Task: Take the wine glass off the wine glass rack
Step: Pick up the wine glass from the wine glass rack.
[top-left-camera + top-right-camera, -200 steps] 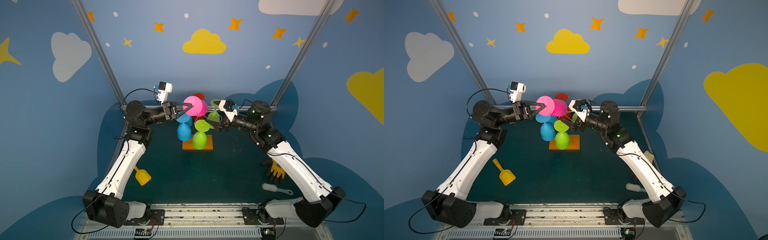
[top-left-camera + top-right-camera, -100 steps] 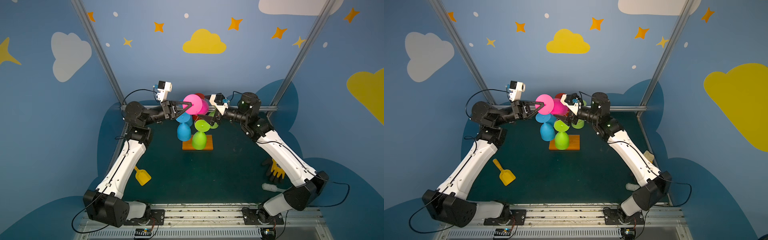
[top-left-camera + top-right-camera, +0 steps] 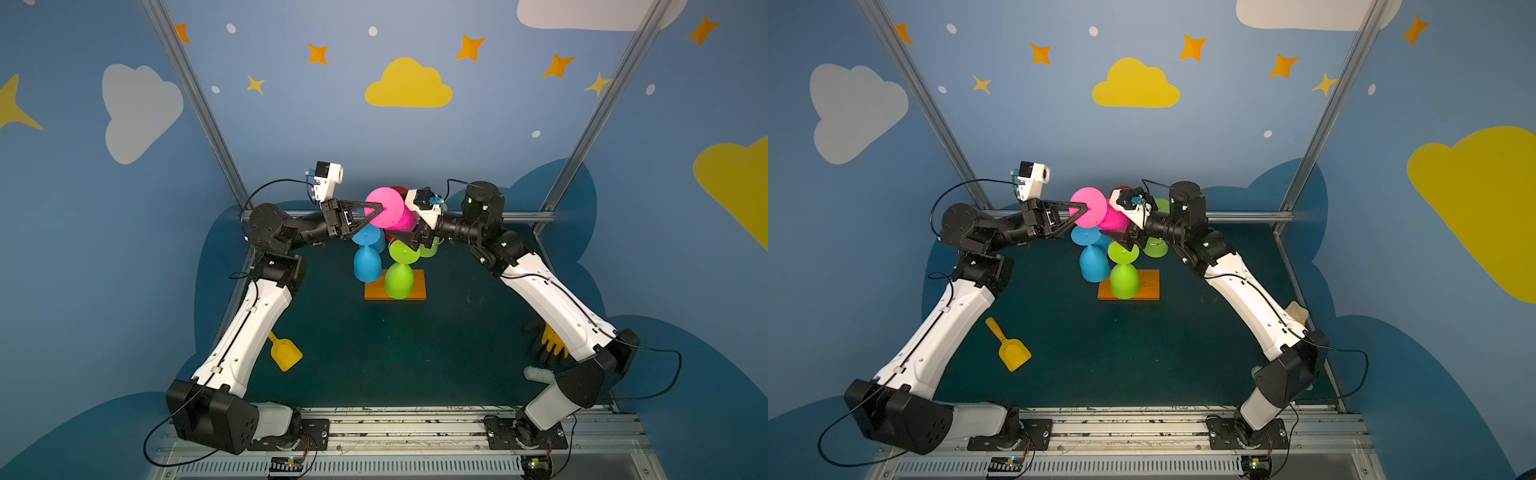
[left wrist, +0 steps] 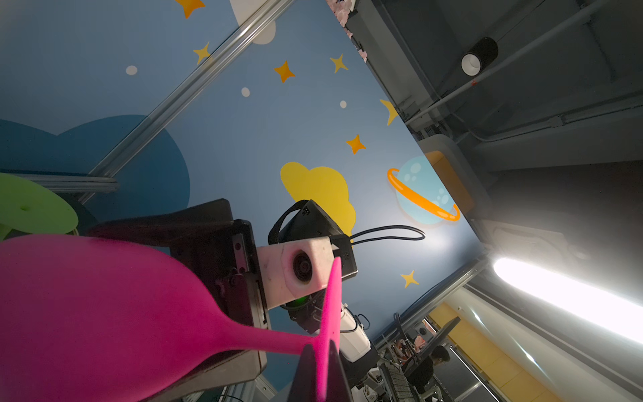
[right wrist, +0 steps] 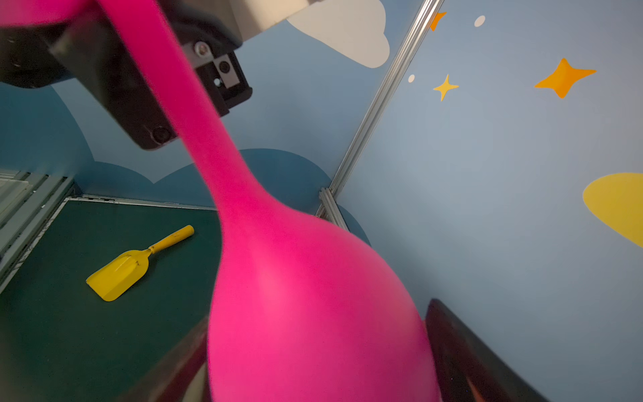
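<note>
Pink wine glass [image 3: 384,212] is held sideways in the air above the rack [image 3: 419,286], 12 o'clock of its wooden base, the left gripper [image 3: 376,206] clamped on the foot. Within the last second the right gripper [image 5: 318,311] has swung in from 3 o'clock; its fingers [image 5: 462,348] stand apart astride the bowl. Probable meaning: a second hold on the glass.

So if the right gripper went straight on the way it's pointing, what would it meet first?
Most likely the pink wine glass: its bowl sits between the right gripper's spread jaws, so pushing on would drive the bowl into the palm.
</note>
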Action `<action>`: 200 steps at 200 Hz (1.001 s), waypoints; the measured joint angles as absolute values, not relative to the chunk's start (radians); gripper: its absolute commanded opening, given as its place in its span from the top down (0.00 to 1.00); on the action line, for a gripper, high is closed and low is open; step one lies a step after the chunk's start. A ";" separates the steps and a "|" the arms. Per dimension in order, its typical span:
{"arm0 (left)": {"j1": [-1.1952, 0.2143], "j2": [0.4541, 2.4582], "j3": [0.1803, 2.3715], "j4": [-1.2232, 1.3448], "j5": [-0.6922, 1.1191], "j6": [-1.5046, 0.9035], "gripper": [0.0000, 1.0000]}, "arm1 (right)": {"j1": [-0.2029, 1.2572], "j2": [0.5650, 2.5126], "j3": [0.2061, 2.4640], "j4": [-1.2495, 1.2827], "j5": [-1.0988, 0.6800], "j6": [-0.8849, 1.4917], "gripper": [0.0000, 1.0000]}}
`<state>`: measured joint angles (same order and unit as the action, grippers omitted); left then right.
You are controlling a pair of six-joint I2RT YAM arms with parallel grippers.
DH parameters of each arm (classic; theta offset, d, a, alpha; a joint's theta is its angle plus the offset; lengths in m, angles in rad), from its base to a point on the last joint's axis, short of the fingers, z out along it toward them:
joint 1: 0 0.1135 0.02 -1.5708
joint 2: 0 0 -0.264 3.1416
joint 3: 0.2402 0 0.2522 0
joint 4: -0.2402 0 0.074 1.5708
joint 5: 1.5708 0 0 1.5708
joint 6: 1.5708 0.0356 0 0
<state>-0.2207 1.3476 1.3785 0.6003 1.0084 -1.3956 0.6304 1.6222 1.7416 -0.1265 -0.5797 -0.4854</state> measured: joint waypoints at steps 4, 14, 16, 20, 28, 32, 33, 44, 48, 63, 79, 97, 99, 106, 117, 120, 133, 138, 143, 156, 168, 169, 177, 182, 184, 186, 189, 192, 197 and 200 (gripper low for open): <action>-0.221 1.348 1.378 0.600 1.008 -1.396 0.97 | 0.632 1.622 1.742 -0.127 -0.577 -0.489 0.23; -0.221 1.348 1.378 0.600 1.004 -1.400 0.97 | 0.635 1.622 1.742 -0.131 -0.568 -0.488 0.27; -0.221 1.348 1.378 0.601 1.005 -1.402 0.97 | 0.635 1.622 1.742 -0.131 -0.566 -0.489 0.27; -0.221 1.348 1.378 0.601 1.003 -1.402 0.97 | 0.636 1.622 1.742 -0.132 -0.562 -0.487 0.28; -0.220 1.348 1.378 0.604 1.002 -1.407 0.97 | 0.638 1.622 1.742 -0.132 -0.558 -0.488 0.29; -0.220 1.348 1.378 0.606 1.001 -1.409 0.96 | 0.638 1.622 1.742 -0.132 -0.556 -0.487 0.29; -0.220 1.348 1.378 0.606 1.001 -1.410 0.96 | 0.638 1.622 1.742 -0.132 -0.555 -0.487 0.29; -0.220 1.349 1.378 0.611 1.002 -1.417 0.96 | 0.639 1.622 1.742 -0.132 -0.550 -0.487 0.29; -0.220 1.350 1.378 0.612 1.002 -1.419 0.95 | 0.639 1.621 1.742 -0.132 -0.549 -0.487 0.29; -0.219 1.353 1.378 0.619 0.999 -1.420 0.82 | 0.640 1.621 1.742 -0.133 -0.539 -0.487 0.31; -0.219 1.354 1.378 0.640 0.995 -1.422 0.55 | 0.646 1.621 1.740 -0.142 -0.516 -0.480 0.35; -0.219 1.353 1.379 0.643 0.994 -1.402 0.36 | 0.649 1.621 1.739 -0.160 -0.477 -0.469 0.39; -0.219 1.352 1.379 0.643 0.992 -1.401 0.34 | 0.650 1.621 1.739 -0.163 -0.472 -0.467 0.40; -0.218 1.350 1.379 0.636 0.990 -1.389 0.31 | 0.650 1.619 1.739 -0.173 -0.454 -0.462 0.41; -0.218 1.343 1.378 0.612 0.985 -1.356 0.26 | 0.650 1.613 1.739 -0.196 -0.422 -0.451 0.44; -0.218 1.341 1.378 0.606 0.982 -1.348 0.25 | 0.650 1.610 1.739 -0.203 -0.413 -0.448 0.45; -0.218 1.320 1.374 0.562 0.962 -1.295 0.22 | 0.650 1.596 1.739 -0.233 -0.371 -0.435 0.47; -0.218 1.309 1.371 0.543 0.952 -1.265 0.21 | 0.650 1.588 1.739 -0.244 -0.355 -0.429 0.48; -0.218 1.296 1.366 0.524 0.943 -1.241 0.21 | 0.650 1.580 1.739 -0.256 -0.339 -0.424 0.48; -0.218 1.261 1.351 0.480 0.914 -1.177 0.20 | 0.650 1.552 1.739 -0.290 -0.292 -0.413 0.50; -0.218 1.224 1.334 0.439 0.881 -1.107 0.19 | 0.650 1.523 1.739 -0.321 -0.256 -0.400 0.51; -0.218 1.222 1.333 0.437 0.879 -1.103 0.19 | 0.650 1.520 1.739 -0.324 -0.252 -0.398 0.51; -0.218 1.201 1.324 0.413 0.855 -1.052 0.19 | 0.650 1.500 1.739 -0.344 -0.228 -0.391 0.52; -0.218 1.188 1.319 0.399 0.838 -1.020 0.19 | 0.650 1.488 1.739 -0.356 -0.216 -0.385 0.53; -0.218 1.184 1.316 0.392 0.830 -1.002 0.19 | 0.650 1.484 1.739 -0.363 -0.210 -0.382 0.53; -0.218 1.181 1.315 0.388 0.825 -0.993 0.19 | 0.650 1.479 1.740 -0.369 -0.205 -0.379 0.53; -0.218 1.175 1.311 0.379 0.812 -0.971 0.19 | 0.650 1.473 1.740 -0.379 -0.197 -0.376 0.54; -0.218 1.170 1.309 0.371 0.801 -0.950 0.19 | 0.650 1.467 1.744 -0.392 -0.187 -0.371 0.54; -0.218 1.162 1.303 0.355 0.778 -0.909 0.19 | 0.650 1.459 1.749 -0.412 -0.175 -0.365 0.54; -0.219 1.158 1.299 0.348 0.767 -0.891 0.19 | 0.650 1.456 1.753 -0.423 -0.169 -0.361 0.54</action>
<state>-0.2192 1.1584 1.2987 0.3485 0.7666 -0.8906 0.6502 1.4563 1.7535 -0.4232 -0.1692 -0.3611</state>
